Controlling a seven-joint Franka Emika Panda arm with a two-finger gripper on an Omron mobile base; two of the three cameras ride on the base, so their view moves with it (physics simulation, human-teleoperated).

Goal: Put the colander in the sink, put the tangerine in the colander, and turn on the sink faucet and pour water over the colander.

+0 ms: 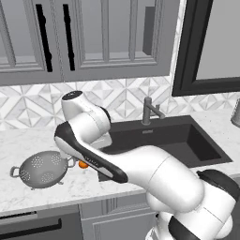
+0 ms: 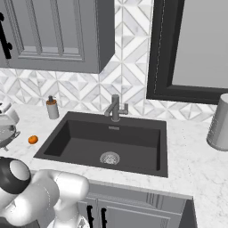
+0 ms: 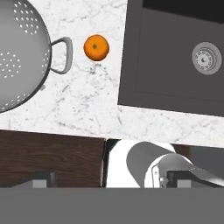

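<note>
The grey perforated colander (image 1: 42, 169) stands upright on the marble counter left of the sink (image 1: 187, 140), which is a dark basin. The tangerine (image 1: 83, 164) lies on the counter between them, just off the colander's right handle and not touching it. In the hand view the colander (image 3: 17, 57) is at the upper left, the tangerine (image 3: 96, 47) is beside its loop handle, and the sink (image 3: 166, 65) is at the right. My gripper (image 3: 111, 180) hangs high above the counter's front edge, open, holding nothing. The sink faucet (image 1: 149, 111) stands behind the basin with no water running.
A small grey soap dispenser (image 2: 52, 108) stands at the sink's back left corner. A grey canister (image 2: 219, 122) sits on the counter at the far right. The silver drain (image 2: 110, 157) lies in the basin floor. Wall cabinets hang above the counter, and my arm arches over its front.
</note>
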